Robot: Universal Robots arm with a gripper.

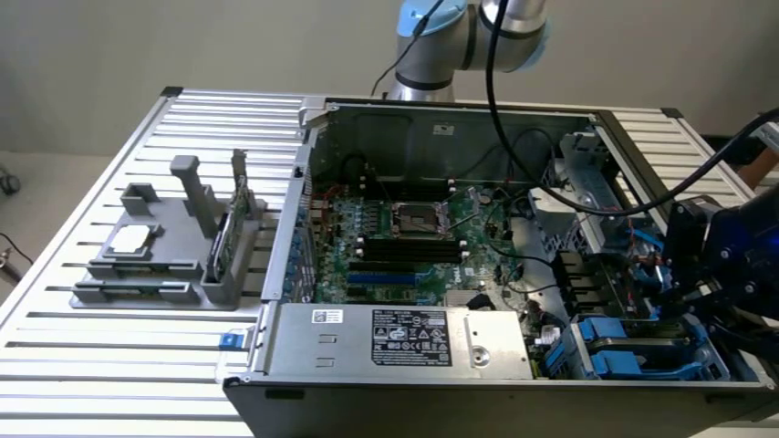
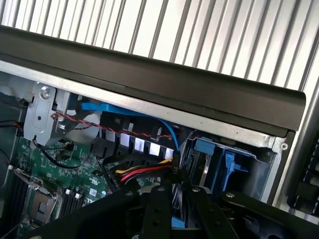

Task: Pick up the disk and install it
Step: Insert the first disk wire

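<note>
Disk (image 2: 177,221) looks to be in the hand (image 2: 178,181) already: the fingers are pinched down to a thin gap with a sliver of blue carrier edge-on between them, though that sliver is about all I can make out of it. The bit that matters is the bay (image 1: 633,351) with the blue rails. It sits just below the hand, in the near corner of the case (image 1: 402,342) at the exterior view's right, and the disk hangs edge-first toward those slots.
</note>
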